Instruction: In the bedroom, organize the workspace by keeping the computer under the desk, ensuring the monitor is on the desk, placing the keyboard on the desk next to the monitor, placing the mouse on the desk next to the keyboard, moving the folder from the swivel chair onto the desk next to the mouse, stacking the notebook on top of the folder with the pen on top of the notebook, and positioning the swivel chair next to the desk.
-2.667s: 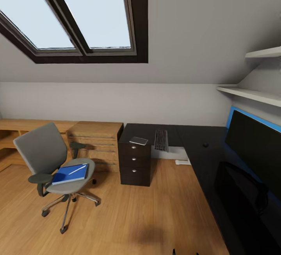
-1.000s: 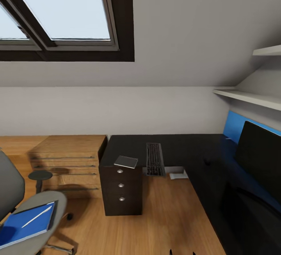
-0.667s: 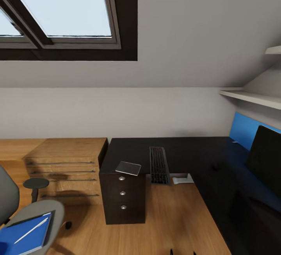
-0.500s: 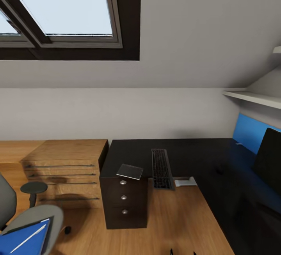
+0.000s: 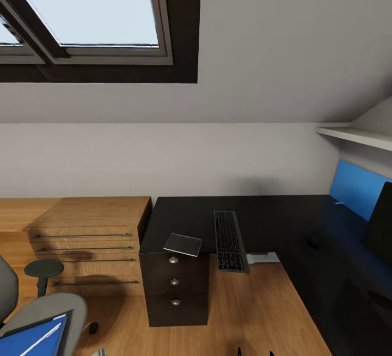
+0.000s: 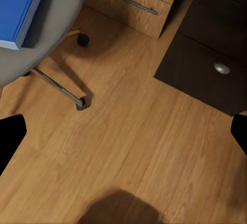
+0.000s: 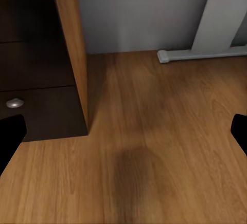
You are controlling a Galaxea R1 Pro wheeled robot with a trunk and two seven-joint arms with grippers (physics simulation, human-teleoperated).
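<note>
- We see the floor (image 6: 128, 131) as light wood with visible grain and a soft sheen.
- The desk (image 5: 272, 217) has a smooth black top, faintly glossy.
- Its drawer unit (image 5: 175, 290) looks like dark matt wood, with shiny round metal knobs (image 5: 173, 261).
- The low cabinet (image 5: 90, 236) shows warm, grained wood.
- The swivel chair (image 6: 46, 29) has a matt grey seat that looks like cloth, on chrome-bright legs.
- The folder (image 6: 18, 8) is smooth, bright blue.
- The walls (image 5: 261, 62) are flat matt grey.
</note>
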